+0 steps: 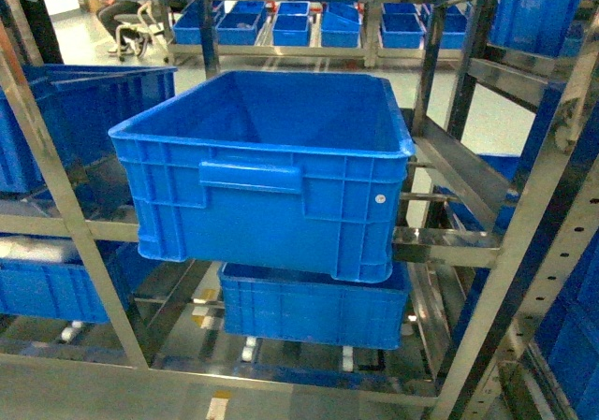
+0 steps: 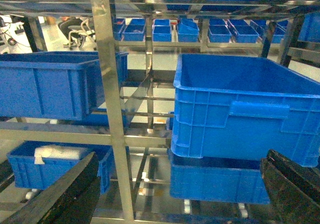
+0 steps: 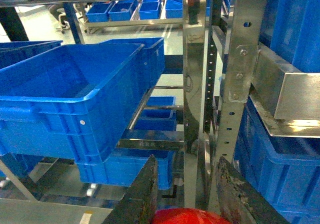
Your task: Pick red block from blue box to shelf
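Shiny steel shelf (image 1: 447, 248), glossy (plastic) red block (image 3: 187, 217)

A glossy red block (image 3: 189, 216) sits clamped between the right tool's (image 3: 186, 194) fingers, before the steel shelf (image 3: 196, 69).

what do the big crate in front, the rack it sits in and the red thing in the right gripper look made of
Crate: moulded blue plastic, ribbed walls, dull sheen. Rack: polished steel by its mirror-like reflections, probably stainless. Red thing: glossy, likely plastic; only its top edge shows between the right gripper fingers.

The steel shelf (image 1: 447, 248) carries bright blue ribbed crates (image 1: 265, 172).
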Robot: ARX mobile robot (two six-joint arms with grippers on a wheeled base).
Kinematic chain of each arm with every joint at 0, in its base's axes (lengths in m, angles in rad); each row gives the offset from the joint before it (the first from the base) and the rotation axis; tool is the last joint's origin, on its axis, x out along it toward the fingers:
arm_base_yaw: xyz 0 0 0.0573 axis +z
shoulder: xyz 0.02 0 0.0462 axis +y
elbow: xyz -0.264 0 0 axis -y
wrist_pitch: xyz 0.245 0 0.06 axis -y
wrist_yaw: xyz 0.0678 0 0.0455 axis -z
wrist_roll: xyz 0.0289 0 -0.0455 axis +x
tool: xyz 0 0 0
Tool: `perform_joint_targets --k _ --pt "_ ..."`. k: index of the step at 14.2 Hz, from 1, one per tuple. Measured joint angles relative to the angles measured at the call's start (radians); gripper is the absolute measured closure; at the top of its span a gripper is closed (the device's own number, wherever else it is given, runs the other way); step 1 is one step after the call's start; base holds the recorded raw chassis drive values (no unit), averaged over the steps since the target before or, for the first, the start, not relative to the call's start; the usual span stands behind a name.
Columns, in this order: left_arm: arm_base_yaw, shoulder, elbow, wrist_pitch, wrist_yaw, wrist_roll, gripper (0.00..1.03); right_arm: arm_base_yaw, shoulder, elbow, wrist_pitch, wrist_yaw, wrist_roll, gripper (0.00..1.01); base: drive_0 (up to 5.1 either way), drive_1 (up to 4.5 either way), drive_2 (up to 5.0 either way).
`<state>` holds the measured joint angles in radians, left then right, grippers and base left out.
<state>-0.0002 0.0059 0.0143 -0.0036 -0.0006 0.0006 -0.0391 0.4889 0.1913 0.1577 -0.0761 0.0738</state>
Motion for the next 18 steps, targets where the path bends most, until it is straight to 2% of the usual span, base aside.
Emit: perform_joint_targets --k 5,18 --pt "0.0 0.0 0.0 -0.001 0.0 0.0 0.05 0.0 -0.001 0.0 0.002 0.0 0.0 0.73 0.9 2.09 -3.2" --pt "0.0 0.0 0.0 0.001 0.0 0.0 0.05 0.0 0.0 0.0 0.0 0.001 0.0 0.73 0.3 2.25 -1.7"
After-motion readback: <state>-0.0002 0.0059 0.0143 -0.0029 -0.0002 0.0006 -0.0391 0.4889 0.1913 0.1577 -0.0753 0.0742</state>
